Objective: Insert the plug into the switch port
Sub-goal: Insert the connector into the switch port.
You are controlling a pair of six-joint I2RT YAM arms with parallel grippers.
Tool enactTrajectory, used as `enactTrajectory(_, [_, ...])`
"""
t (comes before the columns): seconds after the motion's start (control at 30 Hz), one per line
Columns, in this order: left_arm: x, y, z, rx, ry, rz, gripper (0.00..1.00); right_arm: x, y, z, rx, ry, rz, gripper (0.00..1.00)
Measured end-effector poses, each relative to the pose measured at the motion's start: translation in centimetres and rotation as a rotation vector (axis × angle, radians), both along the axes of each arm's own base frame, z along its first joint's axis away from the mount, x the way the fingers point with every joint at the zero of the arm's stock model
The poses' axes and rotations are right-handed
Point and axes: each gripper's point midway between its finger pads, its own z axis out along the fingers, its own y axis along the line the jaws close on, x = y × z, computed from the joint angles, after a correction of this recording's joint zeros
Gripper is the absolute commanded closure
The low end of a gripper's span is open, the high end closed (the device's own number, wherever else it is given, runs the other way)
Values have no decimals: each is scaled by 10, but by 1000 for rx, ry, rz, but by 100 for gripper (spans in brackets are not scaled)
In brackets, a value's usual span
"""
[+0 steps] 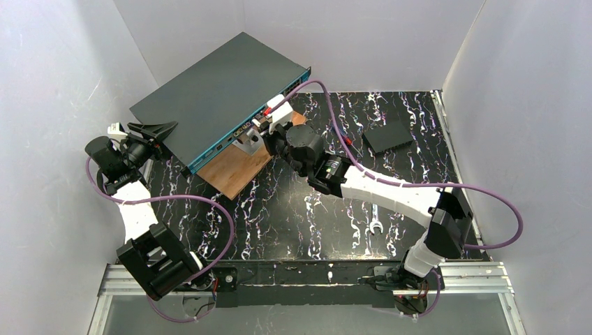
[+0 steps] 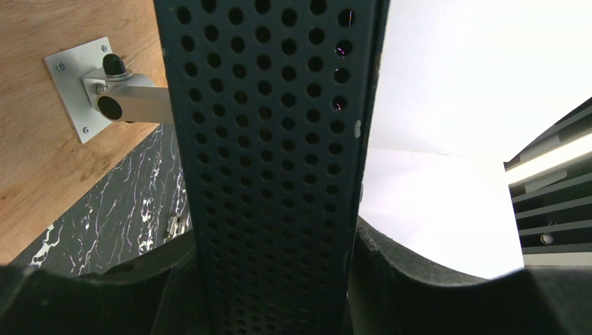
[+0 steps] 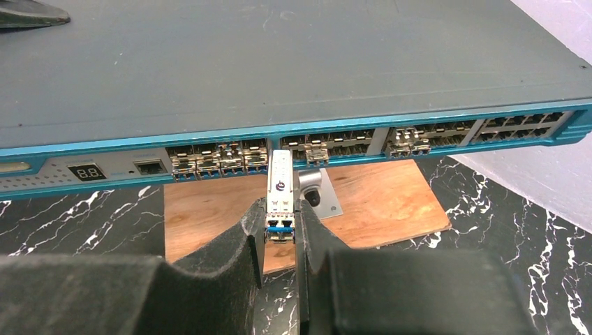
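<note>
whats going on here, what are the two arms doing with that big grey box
The left gripper clamps the perforated side of the switch, apparently steadying it. The right gripper pinches the plug with its tip at the teal port row. Most of the plug's body is outside, so it is not seated yet.

Port edge of switch: several cages filled, many empty; plug, pinched in right claw, sits at a gap between filled groups.
Beneath: metal post on wooden board, just right of plug.
Switch's left end: clamped by left claw.
Open worktop: right and near, apart from small black box, wrench.
</note>
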Motion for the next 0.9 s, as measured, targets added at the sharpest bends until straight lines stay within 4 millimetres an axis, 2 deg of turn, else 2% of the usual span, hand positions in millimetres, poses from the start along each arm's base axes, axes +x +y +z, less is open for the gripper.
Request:
enactTrajectory(0.37, [0, 0, 0, 0, 0, 0, 100, -5, 8, 5, 19, -9, 50, 99])
enactTrajectory(0.9, [0, 0, 0, 0, 0, 0, 100, -5, 8, 4, 17, -8, 50, 99])
